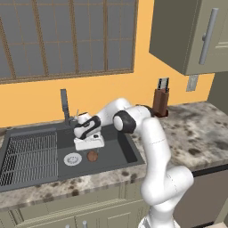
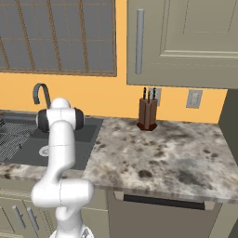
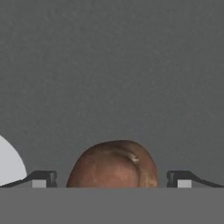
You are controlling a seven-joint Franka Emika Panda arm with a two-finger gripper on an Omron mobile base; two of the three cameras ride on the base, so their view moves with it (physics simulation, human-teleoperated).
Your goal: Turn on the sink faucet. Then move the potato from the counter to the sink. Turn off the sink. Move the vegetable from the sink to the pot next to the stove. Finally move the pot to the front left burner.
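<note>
One potato (image 1: 92, 156) lies on the sink (image 1: 129, 151) floor beside the drain (image 1: 72, 159), and we see a drying rack (image 1: 27, 158) to the left, a faucet (image 1: 65, 106) behind, and a knife block (image 1: 160, 102) on the counter (image 1: 196, 133). Our arm bends down over the basin; the gripper (image 1: 89, 143) hangs above the potato, jaws wide apart, gripping nothing.

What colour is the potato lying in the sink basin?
Reddish brown; the potato shows best in the hand view.
</note>
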